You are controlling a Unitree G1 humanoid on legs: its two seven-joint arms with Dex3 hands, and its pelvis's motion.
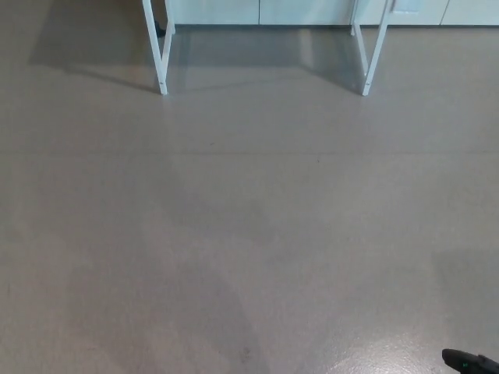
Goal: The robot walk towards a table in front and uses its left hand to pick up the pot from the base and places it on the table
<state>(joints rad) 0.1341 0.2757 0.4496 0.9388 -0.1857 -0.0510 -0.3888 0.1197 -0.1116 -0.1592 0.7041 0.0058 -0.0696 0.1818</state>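
Standing here, most of what I see is bare grey floor [249, 210], dull, with a faint sheen near the lower right corner. Well ahead, at the top edge, the white legs of the desk [162, 62] come down onto the floor, one pair on the left and another on the right, and a soft shadow [86, 47] spreads under and to the left of them. The desk top is cut off above the frame, so I cannot tell where the pot or its base sits. Behind the legs runs a row of pale cabinet fronts [300, 11]. In the bottom right corner a sliver of the black right robot hand [470, 362] pokes in; too little shows to tell whether it is wide or narrow. The left robot hand is out of view
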